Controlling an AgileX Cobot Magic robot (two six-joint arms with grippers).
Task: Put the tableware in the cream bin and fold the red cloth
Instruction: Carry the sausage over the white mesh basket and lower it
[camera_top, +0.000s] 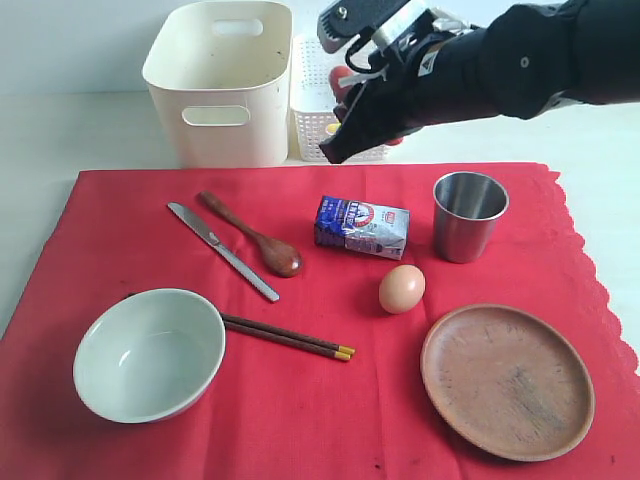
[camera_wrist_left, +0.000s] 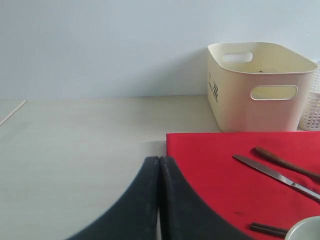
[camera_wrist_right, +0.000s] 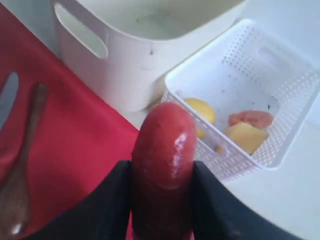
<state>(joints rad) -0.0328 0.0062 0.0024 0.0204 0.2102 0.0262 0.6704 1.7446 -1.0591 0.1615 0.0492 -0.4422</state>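
I judge no step done: bowl (camera_top: 148, 353), plate (camera_top: 507, 380), cup (camera_top: 468, 215), knife (camera_top: 222, 250), spoon (camera_top: 255, 238) and chopsticks (camera_top: 287, 337) lie on the flat red cloth (camera_top: 300, 420), and the cream bin (camera_top: 215, 140) looks empty. My right gripper (camera_wrist_right: 162, 200) clamps a sausage (camera_wrist_right: 164, 145) near the bin, over the cloth's far edge. The left gripper (camera_wrist_left: 159, 200) sits closed, holding nothing.

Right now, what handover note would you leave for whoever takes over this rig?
Left tool: shut, empty, over the table beside the red cloth.
Right tool: shut on a sausage, by the white basket.
On the cloth: bowl, plate, cup, knife, spoon, chopsticks, plus milk carton and egg.
Done: no tableware binned; cloth flat.
Left: drop the sausage, likely in the basket; clear carton and egg; move all six pieces into the cream bin; fold the cloth.
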